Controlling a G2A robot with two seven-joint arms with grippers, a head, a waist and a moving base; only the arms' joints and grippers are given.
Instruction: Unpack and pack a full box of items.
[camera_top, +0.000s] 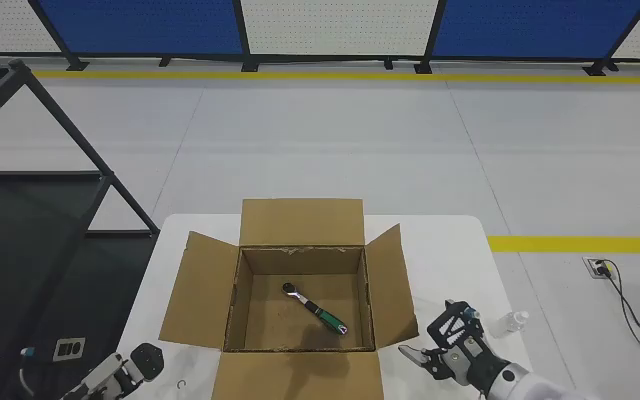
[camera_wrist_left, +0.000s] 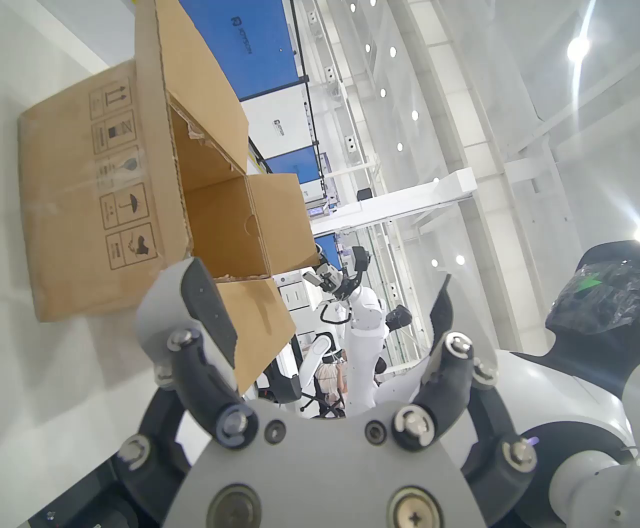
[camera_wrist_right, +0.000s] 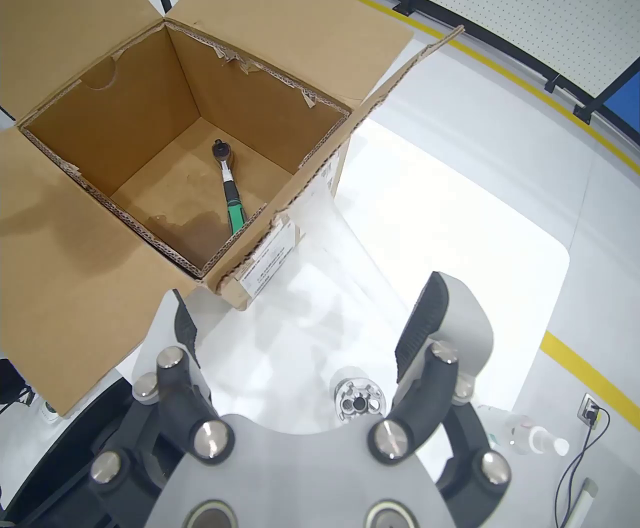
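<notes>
Along the bottom edge of the top view, both tools are spread wide with nothing in them: the left tool (camera_wrist_left: 320, 272) at lower left, the right tool (camera_wrist_right: 307, 289) at lower right, just off the near corner of the box (camera_top: 300, 222). A small bottle (camera_top: 515, 320) stands on the tabletop (camera_top: 450, 250) beside the right arm, and a careless swing could tip it. Farther in, at frame centre, the wrench (camera_top: 315, 308) lies flat and diagonal on the box floor, its green handle towards the lower right. I judge the reach into the box the risky part. The walls are deep, so a finger may catch the splayed right flap or the rim and drag the nearly empty carton. The slim handle lies flush on the cardboard, so pads closing on it could skid off or dig into the floor.
</notes>
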